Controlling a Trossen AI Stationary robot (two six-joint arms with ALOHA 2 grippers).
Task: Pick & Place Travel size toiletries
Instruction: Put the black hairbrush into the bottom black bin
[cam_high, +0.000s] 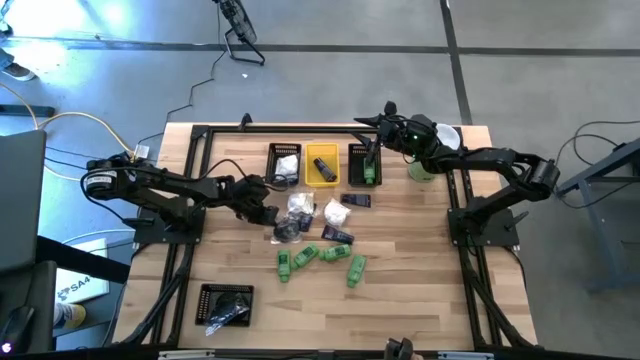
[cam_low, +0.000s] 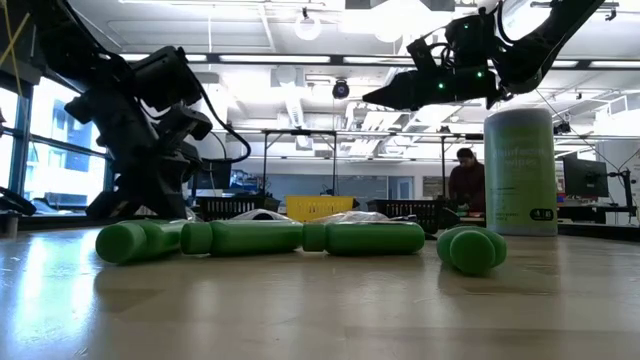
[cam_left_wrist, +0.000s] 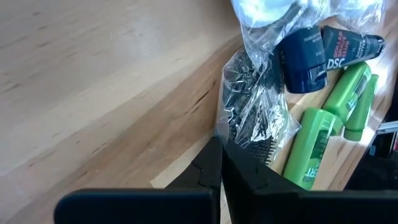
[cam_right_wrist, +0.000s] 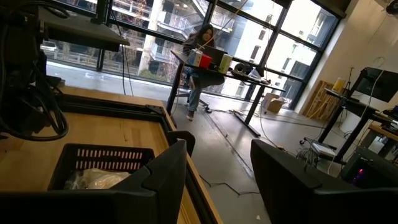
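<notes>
Left gripper (cam_high: 272, 213) sits low at the table's middle, fingers pinched together on the edge of a clear crinkly packet (cam_left_wrist: 255, 112) holding a black comb-like piece. Just past it lie dark blue tubes (cam_left_wrist: 303, 59) and green bottles (cam_high: 318, 258) scattered on the wood. Right gripper (cam_high: 372, 140) hangs with jaws parted and empty above the black bin (cam_high: 363, 165), well clear of the pile.

black piece (cam_left_wrist: 252, 118) blurred inside crinkly packet; green bottle (cam_left_wrist: 311, 149) cut off.
</notes>
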